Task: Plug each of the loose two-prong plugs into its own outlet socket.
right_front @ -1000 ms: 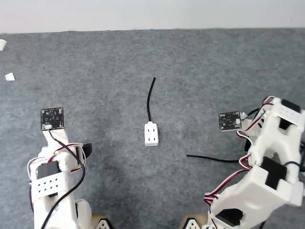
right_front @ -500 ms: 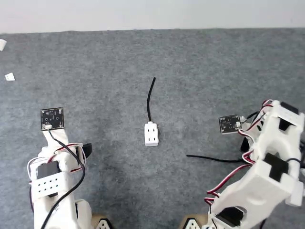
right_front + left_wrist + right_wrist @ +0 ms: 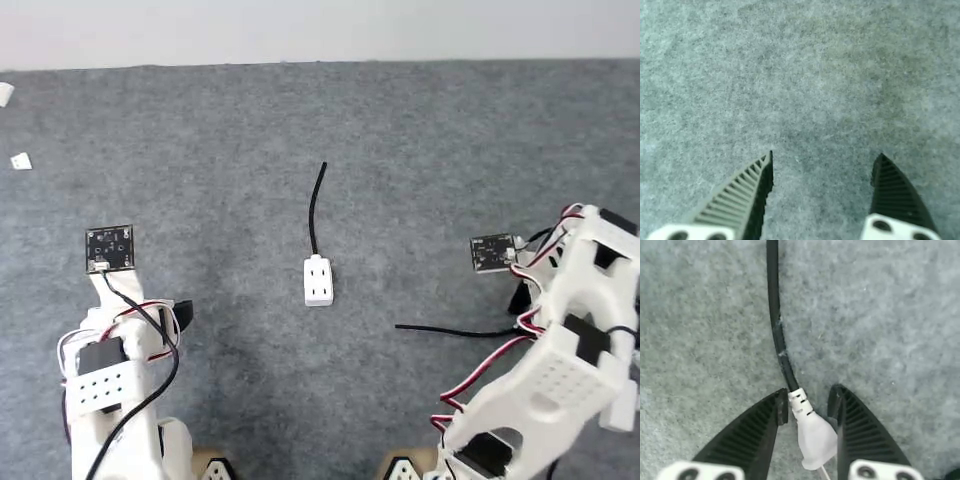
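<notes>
A white outlet socket block [image 3: 318,281] lies in the middle of the grey felt, and its black cord [image 3: 314,210] runs away from the arms. In the right wrist view a white two-prong plug [image 3: 814,437] sits between the fingers of my right gripper [image 3: 809,392], which is part open. The plug's black cable [image 3: 774,315] trails out over the felt. In the high view that cable [image 3: 450,331] runs left from under the right arm [image 3: 560,370]. My left gripper [image 3: 825,155] stands open over bare felt at the near left, holding nothing.
Two small white scraps [image 3: 20,160] lie at the far left edge. The grey mat ends at a pale wall [image 3: 320,30] at the back. Open felt lies around the socket block on all sides.
The right arm has shifted to the right and a little toward the far edge. The black cable's free end crept slightly right with it. The left arm and the socket block have not moved.
</notes>
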Robot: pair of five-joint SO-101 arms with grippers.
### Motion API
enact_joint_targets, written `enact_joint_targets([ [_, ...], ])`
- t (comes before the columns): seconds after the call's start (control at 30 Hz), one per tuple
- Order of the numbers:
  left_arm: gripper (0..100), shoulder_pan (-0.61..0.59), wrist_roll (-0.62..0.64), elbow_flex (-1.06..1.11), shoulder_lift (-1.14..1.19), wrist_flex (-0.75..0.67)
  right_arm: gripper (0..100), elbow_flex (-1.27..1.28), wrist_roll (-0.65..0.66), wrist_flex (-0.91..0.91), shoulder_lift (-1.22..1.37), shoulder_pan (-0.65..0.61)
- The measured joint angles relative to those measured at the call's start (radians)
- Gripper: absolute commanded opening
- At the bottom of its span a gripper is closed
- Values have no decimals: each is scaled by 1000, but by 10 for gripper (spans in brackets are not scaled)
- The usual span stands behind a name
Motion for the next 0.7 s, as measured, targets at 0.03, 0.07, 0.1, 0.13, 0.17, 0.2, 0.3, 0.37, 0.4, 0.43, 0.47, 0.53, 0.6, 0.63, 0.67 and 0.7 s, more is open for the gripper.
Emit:
enact_joint_targets([
  [0.03, 298, 0, 0, 0, 0, 0, 134, -3, 5, 0, 2, 8],
  [0.07, 298, 0, 0, 0, 0, 0, 98, -3, 6, 0, 2, 12],
  [0.1, 298, 0, 0, 0, 0, 0, 64, -3, 8, 0, 2, 15],
  [0.13, 298, 0, 0, 0, 0, 0, 35, -6, 8, 0, 2, 17],
  [0.17, 298, 0, 0, 0, 0, 0, 20, -9, 8, -2, 3, 17],
  [0.2, 298, 0, 0, 0, 0, 0, 19, -17, 8, -3, 6, 17],
  [0.3, 298, 0, 0, 0, 0, 0, 14, -38, 3, -18, 31, 25],
  [0.37, 298, 0, 0, 0, 0, 0, 13, -37, 3, -32, 32, 32],
  [0.4, 298, 0, 0, 0, 0, 0, 13, -35, 3, -32, 32, 35],
  [0.43, 298, 0, 0, 0, 0, 0, 10, -35, 3, -32, 32, 37],
  [0.47, 298, 0, 0, 0, 0, 0, 9, -35, 2, -32, 32, 37],
  [0.53, 298, 0, 0, 0, 0, 0, 9, -40, 2, -21, 31, 37],
  [0.6, 298, 0, 0, 0, 0, 0, 9, -55, 2, 17, 23, 38],
  [0.63, 298, 0, 0, 0, 0, 0, 9, -55, 2, 48, 12, 41],
  [0.67, 298, 0, 0, 0, 0, 0, 9, -55, 2, 81, -2, 52],
  [0.7, 298, 0, 0, 0, 0, 0, 9, -52, 2, 112, -15, 57],
])
